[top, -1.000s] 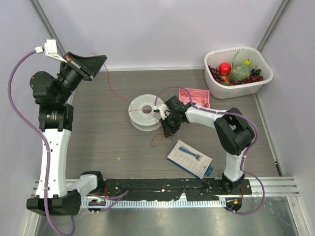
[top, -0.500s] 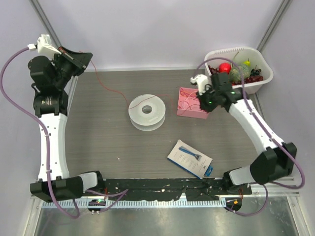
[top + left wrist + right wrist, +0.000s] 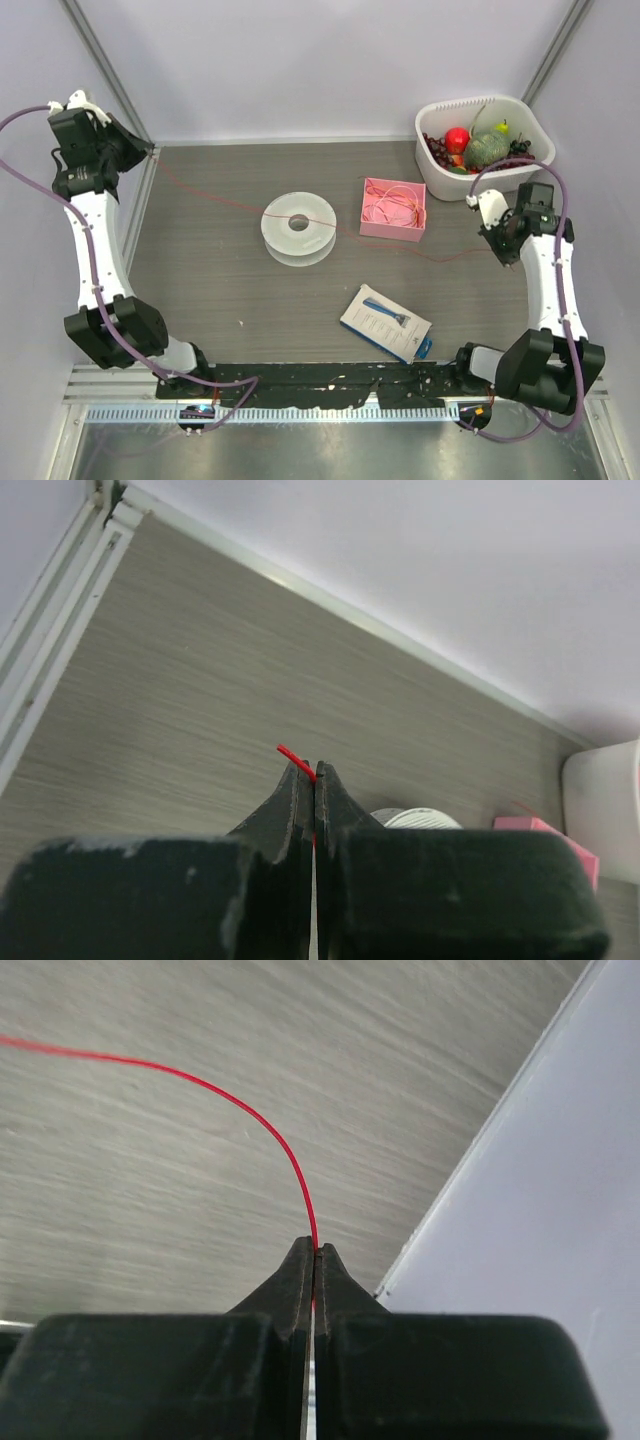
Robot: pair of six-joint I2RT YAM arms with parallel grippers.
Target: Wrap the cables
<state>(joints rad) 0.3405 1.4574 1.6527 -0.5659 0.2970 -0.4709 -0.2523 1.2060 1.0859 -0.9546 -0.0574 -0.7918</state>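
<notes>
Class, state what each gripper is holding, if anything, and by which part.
Both pinch the thin red wire: left gripper near one end, a short tip protruding; right gripper farther along.

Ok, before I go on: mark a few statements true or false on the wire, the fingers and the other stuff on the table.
1. The left fingers and right fingers are both shut on the wire. True.
2. The wire crosses the spool. True.
3. The pink box sits in the bin. False: it lies on the table beside the bin.
4. The razor pack rests on the spool. False: it lies apart, toward the near edge.
</notes>
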